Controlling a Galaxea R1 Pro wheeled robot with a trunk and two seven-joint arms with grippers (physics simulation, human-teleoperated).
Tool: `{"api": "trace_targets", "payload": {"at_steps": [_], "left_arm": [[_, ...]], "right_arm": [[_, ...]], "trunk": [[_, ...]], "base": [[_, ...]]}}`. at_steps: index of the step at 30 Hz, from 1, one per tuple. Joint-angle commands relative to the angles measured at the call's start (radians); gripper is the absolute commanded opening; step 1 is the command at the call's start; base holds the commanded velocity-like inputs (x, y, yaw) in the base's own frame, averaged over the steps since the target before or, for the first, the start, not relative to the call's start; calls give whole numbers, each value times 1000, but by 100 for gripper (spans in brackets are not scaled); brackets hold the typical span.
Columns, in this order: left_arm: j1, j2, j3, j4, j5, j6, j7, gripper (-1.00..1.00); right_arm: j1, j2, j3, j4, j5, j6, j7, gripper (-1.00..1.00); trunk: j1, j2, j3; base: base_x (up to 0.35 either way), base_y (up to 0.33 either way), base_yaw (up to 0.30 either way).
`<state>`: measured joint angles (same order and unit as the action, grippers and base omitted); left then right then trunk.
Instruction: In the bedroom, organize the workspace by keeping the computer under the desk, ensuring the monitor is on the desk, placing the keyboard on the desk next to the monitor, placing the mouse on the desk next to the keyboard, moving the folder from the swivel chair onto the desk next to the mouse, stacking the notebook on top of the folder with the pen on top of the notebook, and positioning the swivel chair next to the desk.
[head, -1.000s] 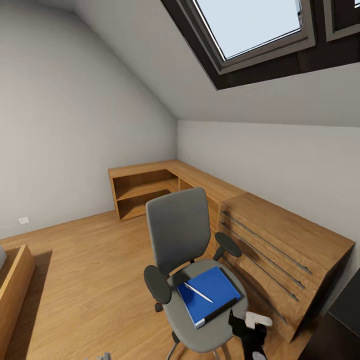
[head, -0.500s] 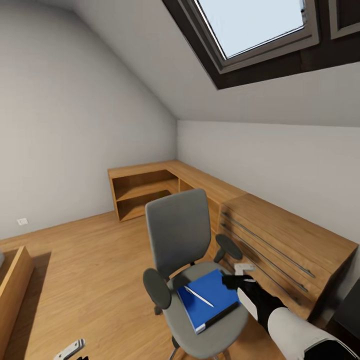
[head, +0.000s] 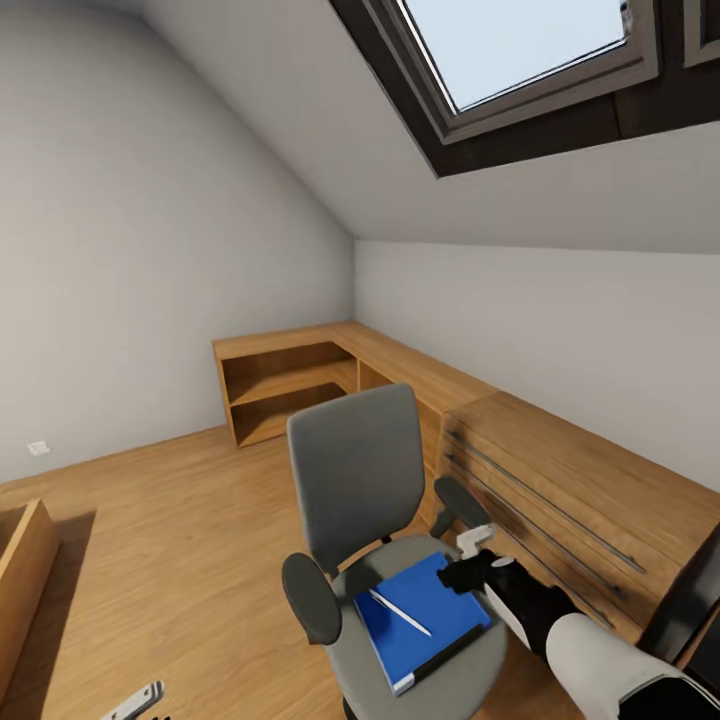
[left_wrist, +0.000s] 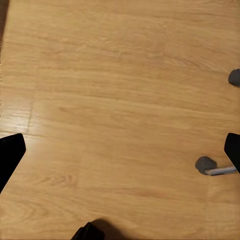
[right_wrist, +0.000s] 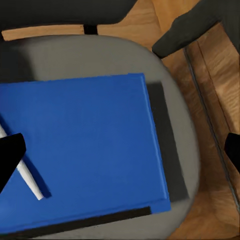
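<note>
Currently your right gripper (head: 470, 562) hovers open over the blue folder (head: 420, 615) and pen (head: 400, 612) on the swivel chair (head: 370, 530); left gripper (left_wrist: 120, 170) open above wood floor (head: 170, 540), attic room.

Matt grey cloth swivel chair (head: 365, 490); smooth wood floor (head: 160, 560).

The head view looks from high up, forward and down across an attic room onto the grey upholstered swivel chair (head: 380, 540). The right wrist view hangs close above that chair's seat — both views share the flat bright-blue folder (right_wrist: 80, 150) and the slim white pen (right_wrist: 27, 177). The left wrist view faces straight down at the light wooden floor (left_wrist: 120, 100), fairly near.
</note>
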<state>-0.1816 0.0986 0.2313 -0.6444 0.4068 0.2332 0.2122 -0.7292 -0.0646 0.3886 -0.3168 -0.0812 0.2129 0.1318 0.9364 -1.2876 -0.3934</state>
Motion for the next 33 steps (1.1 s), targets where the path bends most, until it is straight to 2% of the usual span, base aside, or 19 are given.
{"api": "trace_targets", "payload": {"at_steps": [1,3,5,9,14,24,33], "left_arm": [[0,0,0,-2,11,5,6,100],[-1,1,7,-5,13,5,7,100],[-1,1,14,-8,13,5,7,100],[0,0,74,-14,15,2,5,100],[-1,0,98,-19,15,2,4,100],[-1,-5,102,-47,13,2,4,100],[0,-5,102,-47,11,2,4,100]], "right_arm": [[0,-1,7,-2,3,6,19,100],[0,0,10,-3,32,5,92,100],[0,0,10,-4,36,5,117,100],[1,2,10,-5,41,6,172,100],[1,3,10,-4,42,5,188,100],[1,-1,10,-4,43,4,195,100],[1,-1,11,-2,43,3,195,100]], "trunk": [[0,-1,-1],[0,-1,-1],[0,-1,-1],[0,-1,-2],[0,-1,-4],[0,-1,-11],[0,-1,-14]], "base": [[3,0,0],[2,0,0],[0,0,0],[0,0,52],[0,0,185],[0,0,221],[0,0,61]]}}
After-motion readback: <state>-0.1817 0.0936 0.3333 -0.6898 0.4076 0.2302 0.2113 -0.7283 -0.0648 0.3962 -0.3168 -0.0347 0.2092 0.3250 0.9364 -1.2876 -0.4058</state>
